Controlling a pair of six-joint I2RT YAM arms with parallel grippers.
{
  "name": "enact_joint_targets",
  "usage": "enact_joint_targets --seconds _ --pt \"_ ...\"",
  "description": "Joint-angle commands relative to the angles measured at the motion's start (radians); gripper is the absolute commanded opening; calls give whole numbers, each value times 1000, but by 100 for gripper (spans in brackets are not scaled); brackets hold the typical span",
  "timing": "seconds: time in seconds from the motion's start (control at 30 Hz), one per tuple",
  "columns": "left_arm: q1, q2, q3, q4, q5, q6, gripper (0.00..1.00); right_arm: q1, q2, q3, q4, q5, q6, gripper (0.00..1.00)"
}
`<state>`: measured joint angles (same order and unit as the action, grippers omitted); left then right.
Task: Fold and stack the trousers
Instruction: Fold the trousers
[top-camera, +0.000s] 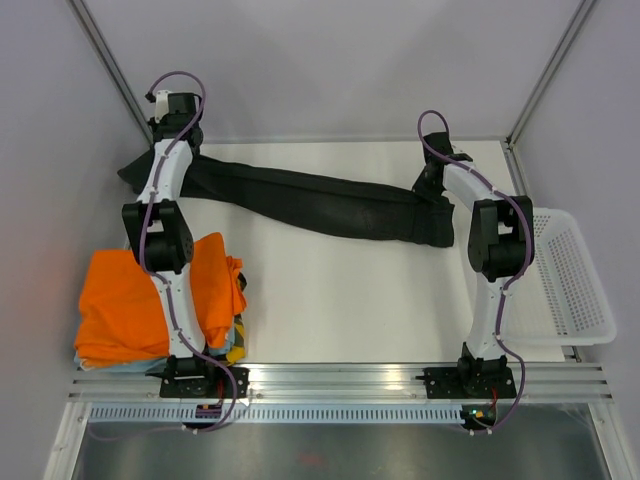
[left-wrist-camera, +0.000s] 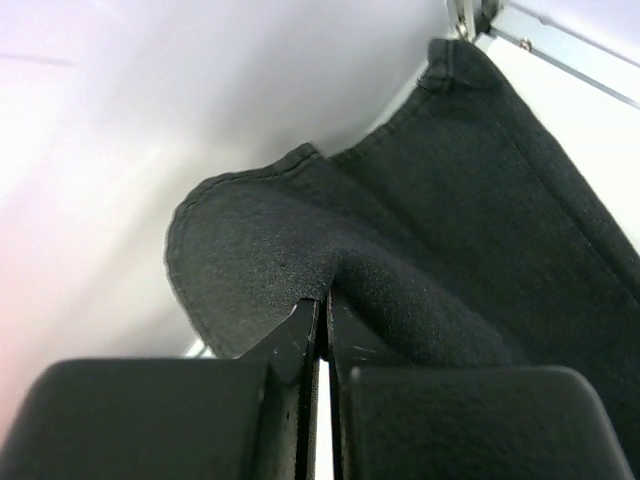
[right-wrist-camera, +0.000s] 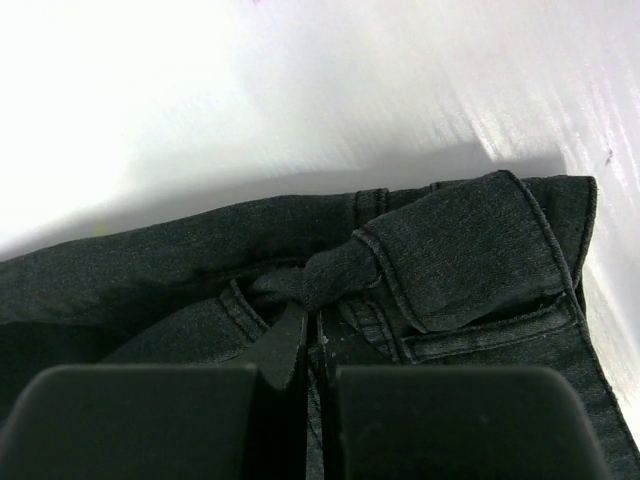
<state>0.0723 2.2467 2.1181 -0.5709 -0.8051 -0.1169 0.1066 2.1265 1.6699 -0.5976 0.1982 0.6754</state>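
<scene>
The black trousers (top-camera: 320, 205) lie stretched across the far part of the table, from the far left corner to the right side. My left gripper (top-camera: 160, 150) is shut on the left end of the trousers; in the left wrist view the dark fabric (left-wrist-camera: 400, 250) bunches up between the closed fingertips, with a hemmed edge beyond. My right gripper (top-camera: 437, 190) is shut on the right end of the trousers; in the right wrist view a fold of denim with seams and a waistband edge (right-wrist-camera: 450, 250) is pinched between the fingers.
A bright orange garment (top-camera: 150, 295) lies on a stack of folded clothes at the near left. A white plastic basket (top-camera: 565, 280) stands on the table's right side. White walls enclose the back and sides.
</scene>
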Motion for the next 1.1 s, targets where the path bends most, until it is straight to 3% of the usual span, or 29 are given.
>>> enact_joint_targets --seconds 0.0,0.13,0.27,0.43,0.73,0.93,1.07 --pt "38 -124 -9 37 -181 132 2 -51 -13 -4 -16 110 -51 0" --pt "38 -128 -30 65 -186 219 2 -56 -16 -10 -33 115 -45 0" --pt "38 -44 34 -16 -200 290 2 -61 -14 -9 -54 144 -33 0" --pt "38 17 81 -138 -164 238 2 -73 10 14 -56 139 -27 0" --pt "31 184 242 -106 -62 161 4 -76 84 96 31 70 -79 0" --pt "27 240 249 71 -31 152 22 -74 161 165 61 20 -128 2" --pt "27 257 246 131 30 94 57 -74 188 224 96 -35 -160 16"
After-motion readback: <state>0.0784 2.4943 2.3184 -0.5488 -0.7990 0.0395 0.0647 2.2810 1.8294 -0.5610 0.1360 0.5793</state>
